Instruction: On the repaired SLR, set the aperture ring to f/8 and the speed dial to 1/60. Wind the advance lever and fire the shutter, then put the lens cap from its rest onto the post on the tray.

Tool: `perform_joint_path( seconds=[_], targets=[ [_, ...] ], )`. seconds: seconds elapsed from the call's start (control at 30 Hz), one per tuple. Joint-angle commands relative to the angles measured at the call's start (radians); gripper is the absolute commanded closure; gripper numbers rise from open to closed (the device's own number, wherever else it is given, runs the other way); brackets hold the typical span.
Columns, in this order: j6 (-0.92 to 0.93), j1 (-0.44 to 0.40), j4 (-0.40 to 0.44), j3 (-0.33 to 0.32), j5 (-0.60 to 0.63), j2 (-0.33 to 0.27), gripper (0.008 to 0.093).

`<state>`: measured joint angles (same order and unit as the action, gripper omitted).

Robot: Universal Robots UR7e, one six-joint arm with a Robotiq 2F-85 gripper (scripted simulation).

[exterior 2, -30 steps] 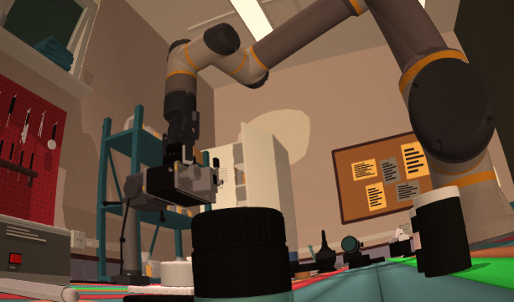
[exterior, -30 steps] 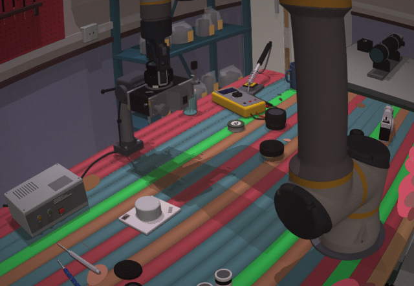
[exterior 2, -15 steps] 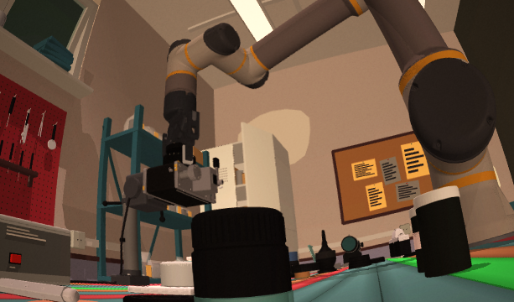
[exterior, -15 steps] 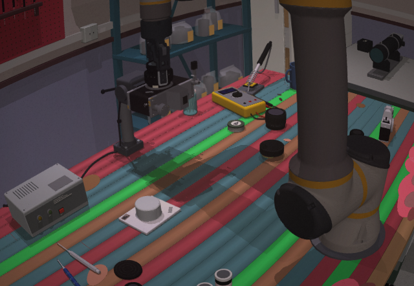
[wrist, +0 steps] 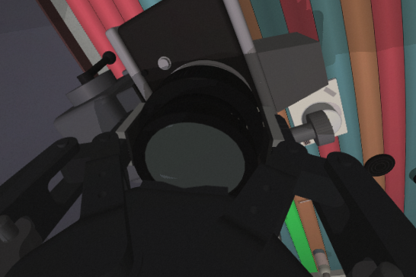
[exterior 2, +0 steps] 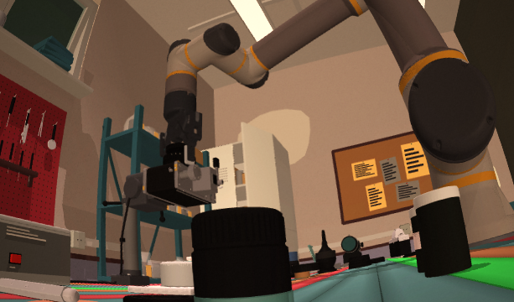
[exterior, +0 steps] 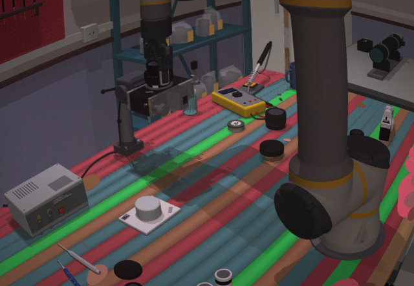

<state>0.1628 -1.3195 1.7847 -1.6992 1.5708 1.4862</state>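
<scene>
The SLR camera (exterior: pixel 157 97) sits on a grey stand (exterior: pixel 126 122) with its lens barrel (exterior: pixel 157 75) pointing up. I grip the aperture ring of that lens from above with my gripper (exterior: pixel 158 77) (exterior 2: pixel 179 153) (wrist: pixel 200 144). The glass front of the lens (wrist: pixel 194 159) shows in the middle of the wrist camera's view. The speed dial (wrist: pixel 318 129) sticks out on the camera's top plate. The lens cap (exterior: pixel 272 148) lies on its rest, mid-bench. The white tray with its round post (exterior: pixel 148 209) lies nearer the front of the striped bench.
Behind the camera stands a teal shelf rack (exterior: pixel 180 39) with jars. A yellow meter (exterior: pixel 239 100), a soldering iron (exterior: pixel 261 64) and a black lens (exterior: pixel 275 118) lie to the right. A grey power box (exterior: pixel 45 197) sits at the left. The arm's base (exterior: pixel 331 176) stands at the right.
</scene>
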Motion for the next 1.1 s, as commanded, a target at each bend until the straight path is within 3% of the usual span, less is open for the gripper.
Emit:
perform_joint_path(
  seconds=[0.0,0.5,1.07],
  targets=[
    [-0.021,0.000,0.001,0.000,0.000,0.000,0.0934],
    [-0.367,0.000,0.001,0.000,0.000,0.000,0.0934],
    [-0.406,0.000,0.001,0.000,0.000,0.000,0.0934]
  ],
)
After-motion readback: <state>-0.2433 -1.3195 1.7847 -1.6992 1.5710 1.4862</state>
